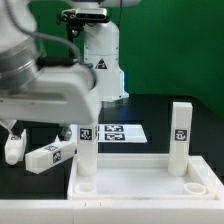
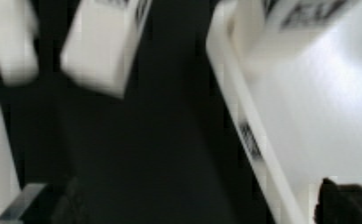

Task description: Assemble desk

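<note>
Nearest the lens, across the bottom of the exterior view, sits the white desk top (image 1: 135,176) — a tray with a raised rim, its two near corner sockets showing as round holes. Two legs stand upright at its far corners. The left upright leg (image 1: 87,150) is at the tray's far-left corner, and the right upright leg (image 1: 180,131) is at the far-right one (each carries a black-and-white tag).

On the black table (image 1: 150,110), at the exterior view's lower left, a loose leg (image 1: 50,155) lies on its side, just apart from the tray. Beside it a second white block (image 1: 13,148) sits partly under the arm; it looks like another leg, though I cannot be sure.

The marker board (image 1: 118,131) lies flat behind the tray, between the two upright legs and in front of the white robot base (image 1: 103,58). The arm (image 1: 50,92) fills the upper left of the frame, large and out of focus.

The wrist view is badly blurred. Even so, the gripper (image 2: 187,200) shows its dark fingertips (image 2: 29,200) spread wide — released, with only black table between them and nothing grasped. The pale shapes around them are too smeared to name.
</note>
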Motion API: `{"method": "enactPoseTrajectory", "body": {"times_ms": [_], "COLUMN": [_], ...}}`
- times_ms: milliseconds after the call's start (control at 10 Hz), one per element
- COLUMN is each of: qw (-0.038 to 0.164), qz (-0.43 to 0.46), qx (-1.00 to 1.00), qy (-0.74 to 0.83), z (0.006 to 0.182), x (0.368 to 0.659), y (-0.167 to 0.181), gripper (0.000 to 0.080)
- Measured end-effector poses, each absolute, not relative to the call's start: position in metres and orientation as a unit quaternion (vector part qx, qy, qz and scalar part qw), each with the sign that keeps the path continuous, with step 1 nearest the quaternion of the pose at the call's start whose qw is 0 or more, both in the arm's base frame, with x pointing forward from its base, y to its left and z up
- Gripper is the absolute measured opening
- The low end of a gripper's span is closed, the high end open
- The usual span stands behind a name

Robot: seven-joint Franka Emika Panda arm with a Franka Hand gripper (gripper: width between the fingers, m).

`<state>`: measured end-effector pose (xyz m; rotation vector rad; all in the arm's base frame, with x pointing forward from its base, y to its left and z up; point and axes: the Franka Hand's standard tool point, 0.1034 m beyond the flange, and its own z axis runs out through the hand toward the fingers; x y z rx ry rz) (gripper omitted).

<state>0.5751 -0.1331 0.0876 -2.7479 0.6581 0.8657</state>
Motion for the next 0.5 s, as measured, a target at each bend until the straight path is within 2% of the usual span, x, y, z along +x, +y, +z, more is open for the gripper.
{"method": "enactPoseTrajectory", "body": {"times_ms": [200, 400, 500], "qw": [0.132, 0.141, 0.133], "qz": [0.368, 0.434, 0.414], "qx": [-0.879, -0.846, -0.857], "qy": [0.273, 0.277, 0.276], "z": [0.072, 0.068, 0.063], "x": [0.560, 0.543, 0.553], "y": [-0.161, -0.165, -0.168], "gripper": [0.0648, 0.0648, 0.0648]}}
